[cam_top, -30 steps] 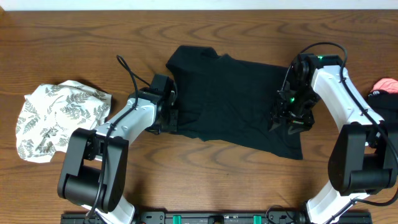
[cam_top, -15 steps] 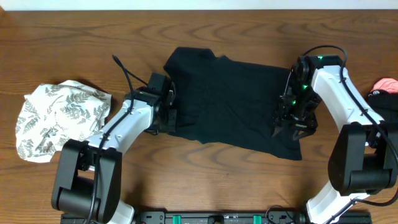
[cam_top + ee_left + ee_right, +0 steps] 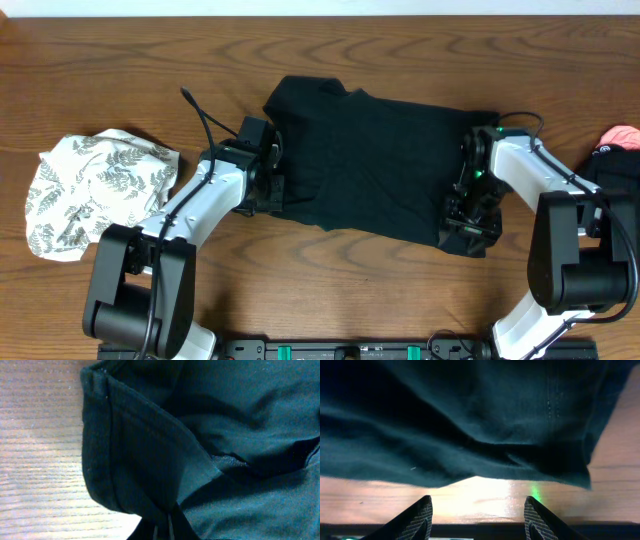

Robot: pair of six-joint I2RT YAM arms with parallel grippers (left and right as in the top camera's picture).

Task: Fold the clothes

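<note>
A black t-shirt point(image 3: 375, 160) lies spread across the middle of the wooden table point(image 3: 150, 60). My left gripper point(image 3: 272, 192) is at the shirt's left edge. In the left wrist view its jaws point(image 3: 168, 527) are shut on a fold of the black fabric point(image 3: 150, 460), lifted a little off the wood. My right gripper point(image 3: 470, 226) is over the shirt's front right corner. In the right wrist view its fingers point(image 3: 480, 520) are open and empty, with bare table between them. The shirt's hem point(image 3: 470, 435) lies just ahead of the fingertips.
A crumpled white cloth with a leaf print point(image 3: 95, 190) lies at the left. A red and black garment point(image 3: 618, 140) sits at the right edge. A black rail point(image 3: 350, 350) runs along the table's front edge.
My right gripper has moved down the shirt's right edge to its front right corner. My left arm has shifted slightly, still holding the left edge.
</note>
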